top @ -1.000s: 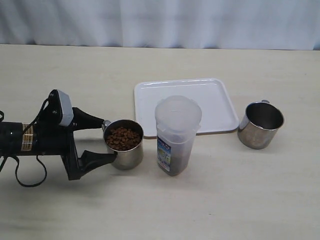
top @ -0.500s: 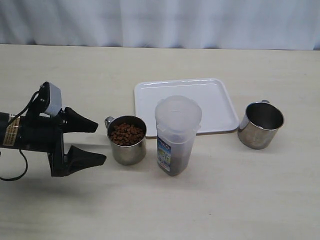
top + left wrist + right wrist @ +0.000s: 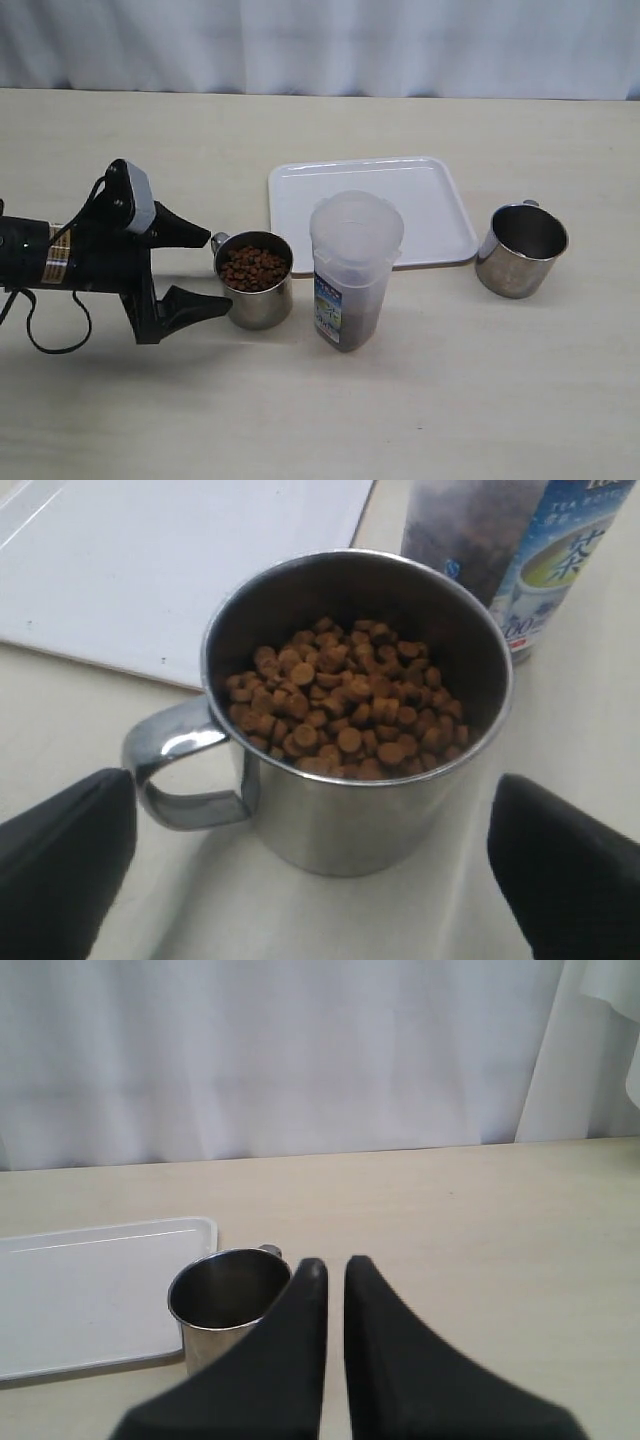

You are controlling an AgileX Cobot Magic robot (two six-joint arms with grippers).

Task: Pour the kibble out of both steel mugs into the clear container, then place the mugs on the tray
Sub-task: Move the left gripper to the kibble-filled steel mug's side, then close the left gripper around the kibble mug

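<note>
While your left gripper (image 3: 218, 270) lies low at the left of the exterior frame, its two black fingers (image 3: 60, 860) stand wide apart, with the full steel mug (image 3: 256, 300) just ahead of them; neither finger touches it in the wrist view, so nothing is held. That mug stands upright on the table (image 3: 450, 400), left of centre, with its handle (image 3: 175, 780) turned toward the gripper; kibble (image 3: 252, 268) fills it to a little below the rim. Just right of it, at frame centre, you have the clear container (image 3: 356, 262), upright, with its label (image 3: 328, 298) low on the side and a dark layer at the bottom; a narrow gap shows between mug and container. Behind the container, upper centre, the tray (image 3: 300, 185) lies flat; the container's top hides part of its near edge. At the right of the frame the second steel mug (image 3: 520, 250) stands upright on the table, just beside the tray's near right corner, off the tray; its shiny inside shows. Your right gripper (image 3: 334, 1263) has its fingers pressed together on nothing; it points toward that second mug and is apart from it.
</note>
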